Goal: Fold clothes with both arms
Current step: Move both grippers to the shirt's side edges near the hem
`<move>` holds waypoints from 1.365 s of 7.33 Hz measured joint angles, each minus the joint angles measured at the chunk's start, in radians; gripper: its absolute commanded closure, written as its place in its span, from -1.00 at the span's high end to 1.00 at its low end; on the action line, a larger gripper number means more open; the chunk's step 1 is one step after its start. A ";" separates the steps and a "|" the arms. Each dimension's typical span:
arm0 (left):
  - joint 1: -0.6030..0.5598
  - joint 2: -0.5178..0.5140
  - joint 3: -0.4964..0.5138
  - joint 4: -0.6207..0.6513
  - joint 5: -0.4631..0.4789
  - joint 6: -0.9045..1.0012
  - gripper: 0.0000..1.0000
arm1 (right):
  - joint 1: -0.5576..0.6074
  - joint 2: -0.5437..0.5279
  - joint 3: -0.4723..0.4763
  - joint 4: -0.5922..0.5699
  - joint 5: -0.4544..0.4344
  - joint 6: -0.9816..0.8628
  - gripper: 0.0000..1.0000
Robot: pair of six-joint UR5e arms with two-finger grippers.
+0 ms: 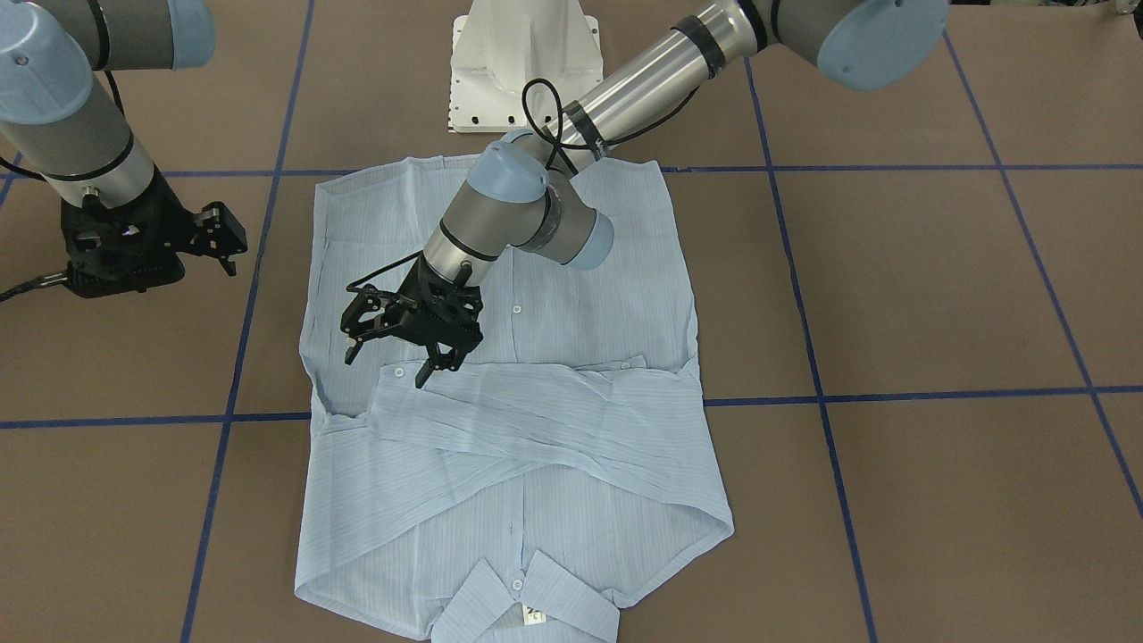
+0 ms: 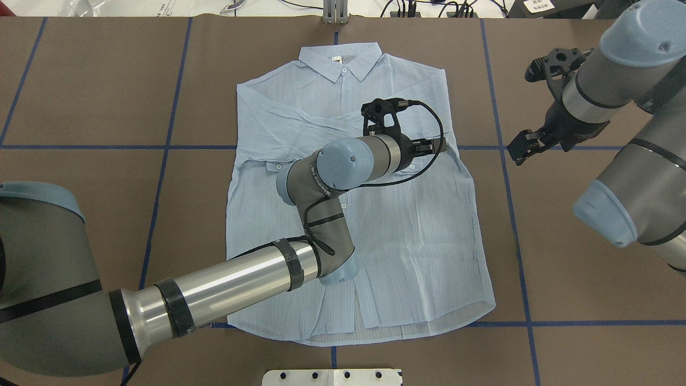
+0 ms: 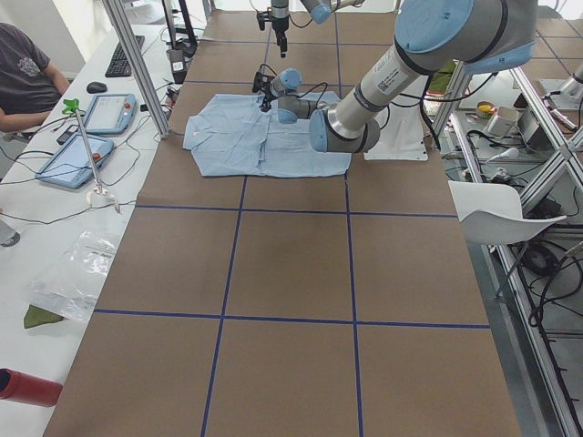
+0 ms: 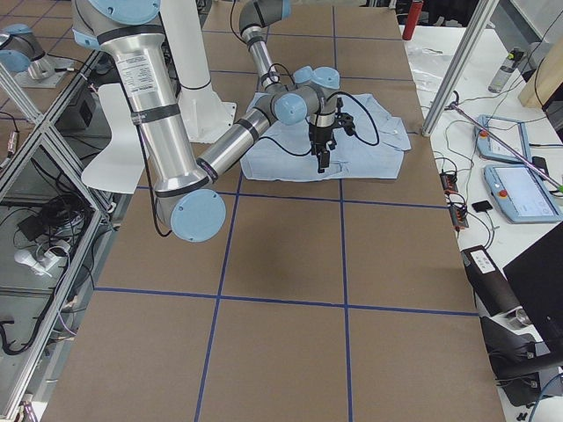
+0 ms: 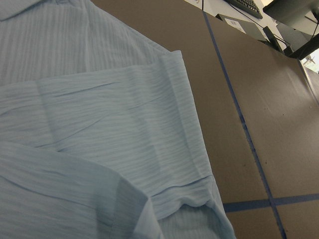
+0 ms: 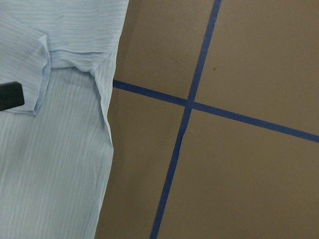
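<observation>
The light-blue shirt (image 1: pixel 571 295) lies flat on the brown table (image 1: pixel 938 286), front up. Its collar (image 2: pixel 341 58) is at the far edge, and both sleeves (image 1: pixel 536 420) are folded across the chest. My left arm (image 2: pixel 236 284) reaches over the shirt. Its gripper (image 1: pixel 388 357) hangs open just above the sleeve cuff, with nothing between its fingers. My right gripper (image 1: pixel 223 243) hovers open and empty beside the shirt's side edge, off the cloth. The left wrist view shows the folded sleeve (image 5: pixel 99 124) and table. The shirt's edge (image 6: pixel 55 159) fills the left of the right wrist view.
Blue tape lines (image 1: pixel 893 393) mark the table in squares. The white pedestal base (image 1: pixel 525 62) stands just beyond the shirt's hem. A person (image 3: pixel 23 73) sits at a side bench with tablets (image 3: pixel 77 155). Cables lie along the far edge (image 2: pixel 407 8).
</observation>
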 measured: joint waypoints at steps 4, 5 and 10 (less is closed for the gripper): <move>-0.066 0.037 -0.149 0.194 -0.135 -0.021 1.00 | 0.002 -0.006 0.039 0.000 0.006 0.038 1.00; -0.086 0.132 -0.321 0.333 -0.198 -0.014 1.00 | -0.011 -0.007 0.065 0.003 0.016 0.086 1.00; -0.134 0.672 -1.126 0.861 -0.314 0.169 1.00 | -0.317 -0.171 0.103 0.408 -0.106 0.541 1.00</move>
